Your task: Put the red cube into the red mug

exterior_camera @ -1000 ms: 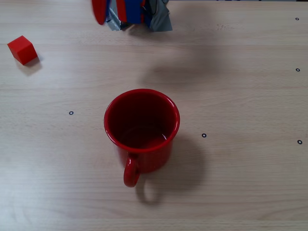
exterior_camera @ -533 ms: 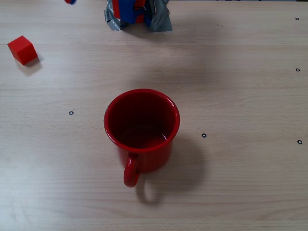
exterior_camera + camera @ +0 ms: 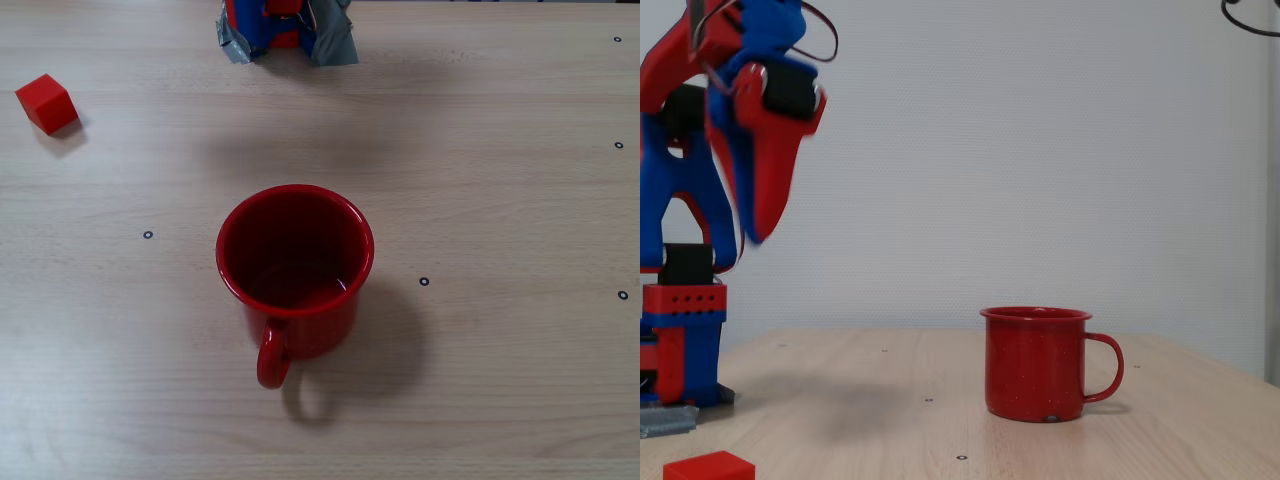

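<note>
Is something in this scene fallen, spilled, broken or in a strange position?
Nothing stands out. The red mug stands upright and empty, the red cube lies flat on the table apart from it, and nothing is spilled.

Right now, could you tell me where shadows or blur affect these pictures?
In a fixed view from above, the red mug throws a soft shadow to its lower right, and the red cube a small one beside it; both look sharp. In a fixed view from the side, the raised gripper is motion-blurred, while the mug stays crisp.
</note>
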`<state>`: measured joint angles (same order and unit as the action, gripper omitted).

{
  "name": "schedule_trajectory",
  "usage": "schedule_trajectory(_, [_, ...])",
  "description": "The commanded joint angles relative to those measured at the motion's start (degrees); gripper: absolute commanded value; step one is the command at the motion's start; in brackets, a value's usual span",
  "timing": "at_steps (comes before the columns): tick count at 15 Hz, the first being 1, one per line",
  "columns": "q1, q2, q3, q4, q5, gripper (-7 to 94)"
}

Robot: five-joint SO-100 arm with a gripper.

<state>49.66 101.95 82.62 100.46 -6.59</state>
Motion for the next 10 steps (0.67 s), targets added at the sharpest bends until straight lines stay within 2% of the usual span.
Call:
schedule_trajectory(1, [5.45, -1.32, -3.52, -5.27, -2.37, 0])
schedule_trajectory(6, [12.39, -10.72, -8.26, -7.56, -8.53, 0])
schedule_trajectory(10, [15.64, -14.15, -1.76, -15.64, -16.26, 0])
